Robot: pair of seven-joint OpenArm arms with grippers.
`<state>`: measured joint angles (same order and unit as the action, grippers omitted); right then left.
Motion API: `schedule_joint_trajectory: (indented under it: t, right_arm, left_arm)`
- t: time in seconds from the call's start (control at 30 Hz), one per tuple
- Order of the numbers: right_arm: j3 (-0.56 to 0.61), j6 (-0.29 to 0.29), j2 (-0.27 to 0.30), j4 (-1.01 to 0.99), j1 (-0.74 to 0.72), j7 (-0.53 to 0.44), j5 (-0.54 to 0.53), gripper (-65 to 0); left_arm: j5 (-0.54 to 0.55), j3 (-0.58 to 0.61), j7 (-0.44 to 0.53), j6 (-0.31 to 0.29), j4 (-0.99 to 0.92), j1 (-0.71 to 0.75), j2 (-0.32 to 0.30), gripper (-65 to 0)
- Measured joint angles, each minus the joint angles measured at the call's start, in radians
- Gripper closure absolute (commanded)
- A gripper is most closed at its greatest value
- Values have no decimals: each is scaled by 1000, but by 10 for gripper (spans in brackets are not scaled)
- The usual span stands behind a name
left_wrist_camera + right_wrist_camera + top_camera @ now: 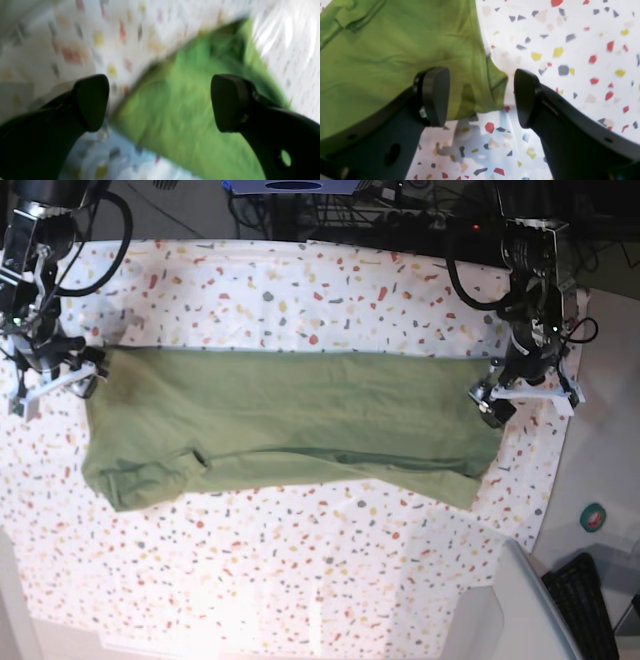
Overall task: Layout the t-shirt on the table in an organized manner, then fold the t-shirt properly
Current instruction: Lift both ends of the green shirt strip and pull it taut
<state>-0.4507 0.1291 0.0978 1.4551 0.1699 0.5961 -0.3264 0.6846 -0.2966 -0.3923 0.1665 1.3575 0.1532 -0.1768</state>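
Note:
The olive-green t-shirt (290, 420) lies in a long flat band across the speckled table (300, 580), with a sleeve bunched at its lower left. In the base view my left gripper (490, 402) hovers at the shirt's right end and my right gripper (55, 375) at its left end. The blurred left wrist view shows the left gripper (161, 103) open above the green cloth (180, 112), gripping nothing. In the right wrist view the right gripper (481, 97) is open too, and a corner of the shirt (382, 55) lies on the table (570, 50) below its jaws, not pinched.
A grey bin (530, 610) stands past the table's lower right corner. A green tape roll (594, 518) and a black keyboard-like item (585, 590) lie off the right edge. Cables and equipment (380, 210) line the back edge.

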Motion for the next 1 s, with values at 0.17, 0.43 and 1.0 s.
schedule_joint_trajectory:
  t: [0.17,0.43,1.0]
  right_arm:
    - [-57,111,0,-118,-19,2,-126,-389]
    - [-76,138,2,-232,-43,-27,-124,-386]
    - [-72,126,-2,97,-18,251,-122,0]
  left_arm:
    - [-3,-1,8,-39,2,57,-3,-615]
    - [-6,-3,58,-70,-109,27,-3,-599]
    - [2,75,-196,118,116,52,-35,0]
